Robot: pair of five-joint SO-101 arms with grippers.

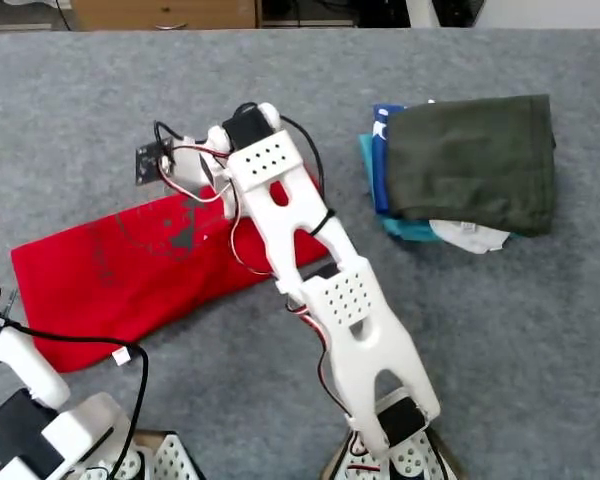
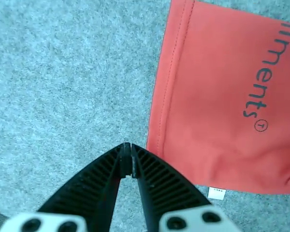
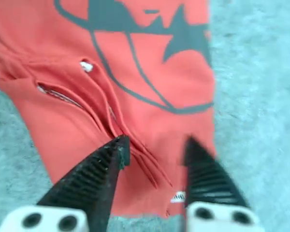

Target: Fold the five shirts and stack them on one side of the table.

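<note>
Right gripper (image 3: 154,145) hung half open over the red shirt (image 3: 183,82).
Its arm (image 1: 310,240) stretched across the worktop (image 1: 500,330); the left gripper (image 2: 127,152), pinched closed, sat beside the shirt's edge.

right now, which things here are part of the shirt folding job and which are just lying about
Job:
red shirt, lying out, not stacked
stack of folded shirts, olive green one on top

Just there:
grey table cover
wooden drawers behind it
</note>
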